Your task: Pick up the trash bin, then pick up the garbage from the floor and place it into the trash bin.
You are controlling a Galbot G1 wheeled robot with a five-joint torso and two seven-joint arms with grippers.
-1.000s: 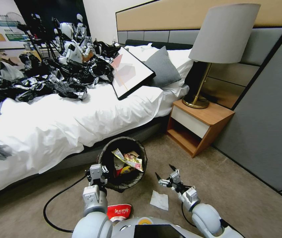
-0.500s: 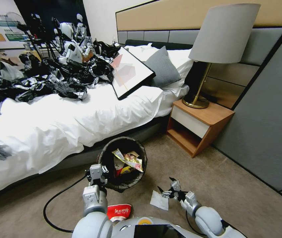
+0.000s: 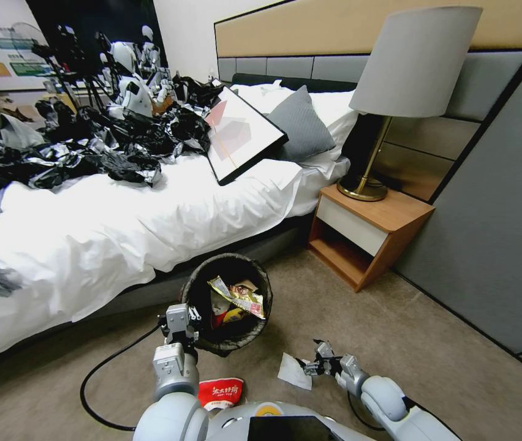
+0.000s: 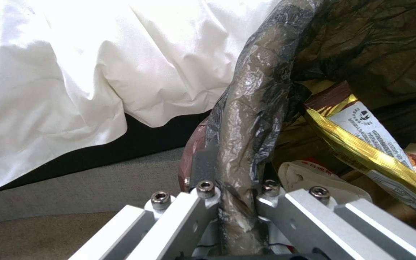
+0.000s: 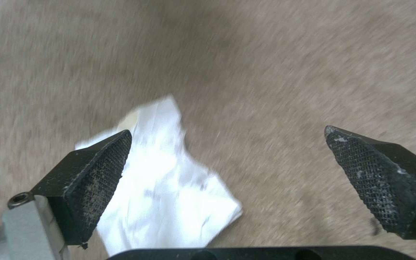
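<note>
Tissue (image 5: 164, 180) lies flat on the carpet, under our right gripper (image 5: 227, 180), nearer one finger; jaws wide. We judge the right arm nearer. Left gripper (image 4: 237, 202) clamps the bin (image 3: 227, 349) rim beside the bed.

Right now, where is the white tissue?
The white tissue lies on the carpet, right of the trash bin, just ahead of the open right claw.
</note>
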